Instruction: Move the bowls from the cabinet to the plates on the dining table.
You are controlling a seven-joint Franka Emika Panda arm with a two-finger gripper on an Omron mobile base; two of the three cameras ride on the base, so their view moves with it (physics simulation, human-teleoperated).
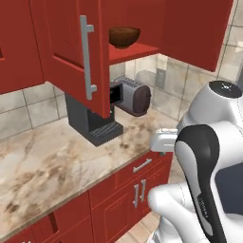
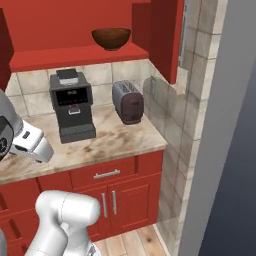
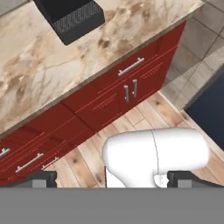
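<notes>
Right base view: marble counter (image 2: 115, 142), tiled backsplash (image 2: 30, 97), red cabinet (image 2: 75, 20).

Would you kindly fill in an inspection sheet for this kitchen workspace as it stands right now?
Surface: marble counter over red drawer fronts.
Job's things: dark brown bowl upright on the red shelf of the cabinet, whose door stands open; the other bowl, plates and dining table nothing seen.
Clutter: black coffee machine and toaster on the counter, apart from each other.
Grippers: gripper open, holding nothing, facing down over the counter edge and the floor.
Cables: nothing seen.
Surroundings: tiled wall, wooden floor.
</notes>
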